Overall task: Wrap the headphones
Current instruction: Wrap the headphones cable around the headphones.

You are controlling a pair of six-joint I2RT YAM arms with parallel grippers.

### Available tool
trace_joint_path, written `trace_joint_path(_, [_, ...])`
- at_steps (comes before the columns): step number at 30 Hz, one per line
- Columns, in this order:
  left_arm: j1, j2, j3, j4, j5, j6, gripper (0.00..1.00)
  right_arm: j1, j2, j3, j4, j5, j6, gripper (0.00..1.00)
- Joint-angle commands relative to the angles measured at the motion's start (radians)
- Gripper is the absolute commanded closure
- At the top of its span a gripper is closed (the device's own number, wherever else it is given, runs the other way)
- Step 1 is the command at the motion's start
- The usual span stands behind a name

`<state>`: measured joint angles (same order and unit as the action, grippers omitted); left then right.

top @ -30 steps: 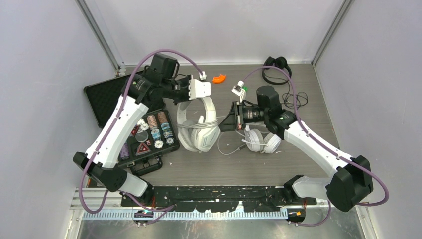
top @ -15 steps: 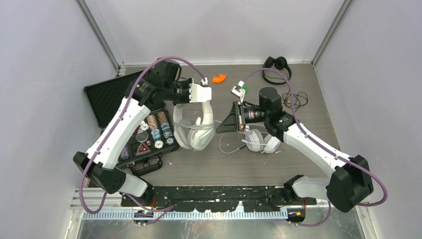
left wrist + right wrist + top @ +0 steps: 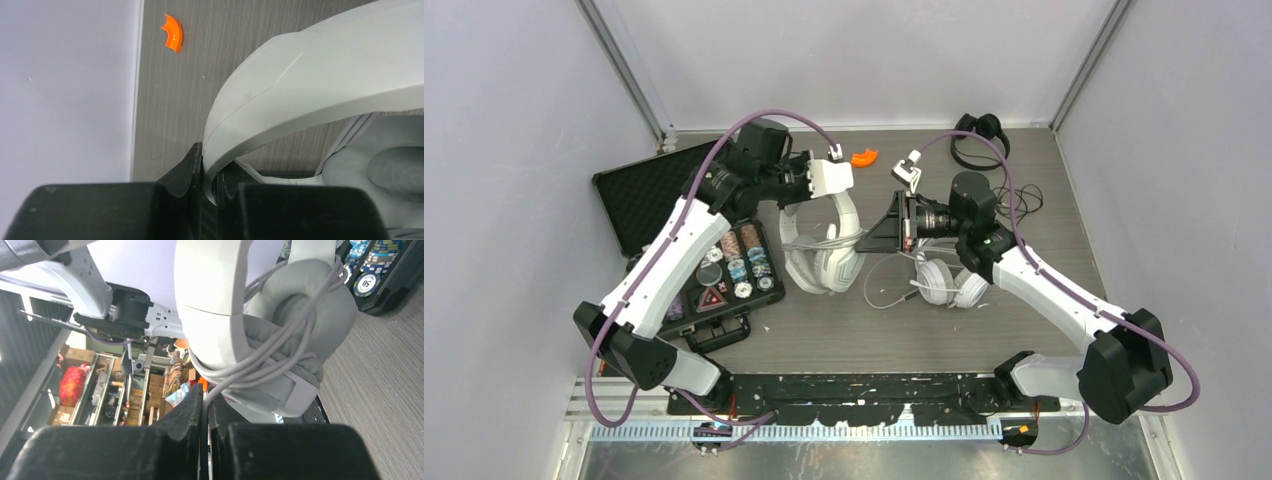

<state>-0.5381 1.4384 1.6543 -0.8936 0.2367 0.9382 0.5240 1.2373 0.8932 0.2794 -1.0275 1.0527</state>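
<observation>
The pale grey over-ear headphones [image 3: 826,258] hang upright over the table, and my left gripper [image 3: 801,197] is shut on their headband [image 3: 310,90]. In the left wrist view both fingers pinch the band's edge [image 3: 210,160]. Several turns of their grey cable [image 3: 272,345] lie wound round the ear cups [image 3: 305,300]. My right gripper [image 3: 880,233] is just right of the cups, shut on the cable's free run [image 3: 206,395]. A second white headset [image 3: 951,284] lies on the table under the right arm. The thin black headset [image 3: 980,136] lies at the back right with its black cable [image 3: 1016,200] loose.
An open black case [image 3: 639,200] holding poker chips [image 3: 736,265] lies at the left, close to the hanging headphones. An orange piece [image 3: 863,157] sits near the back wall. A loose white cable [image 3: 886,298] trails on the table to the left of the second headset.
My right gripper rose toward the back. The left gripper and the hanging headphones shifted slightly left, then back right. Both grips held.
</observation>
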Motion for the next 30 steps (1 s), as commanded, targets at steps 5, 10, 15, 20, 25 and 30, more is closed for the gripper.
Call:
trace_joint_path(5, [0.015, -0.021, -0.073, 0.083, -0.291, -0.147, 1.0, 0.002, 0.009, 0.049, 0.213, 0.001, 0.133, 0.85])
trace_joint_path(10, [0.015, -0.016, -0.073, 0.089, -0.333, -0.212, 1.0, 0.002, 0.029, 0.05, 0.256, 0.008, 0.174, 0.84])
trace_joint_path(15, [0.015, -0.008, -0.063, 0.086, -0.364, -0.291, 1.0, 0.003, 0.044, 0.053, 0.256, 0.027, 0.184, 0.8])
trace_joint_path(20, [0.015, 0.012, -0.066, 0.1, -0.396, -0.371, 1.0, 0.004, 0.08, 0.062, 0.253, 0.078, 0.173, 0.79])
trace_joint_path(25, [0.015, 0.076, 0.017, 0.018, -0.477, -0.549, 1.0, 0.004, 0.144, 0.091, 0.267, 0.104, 0.185, 0.79])
trace_joint_path(30, [0.015, 0.091, 0.072, -0.011, -0.502, -0.713, 1.0, 0.007, 0.178, 0.133, 0.259, 0.127, 0.161, 0.79])
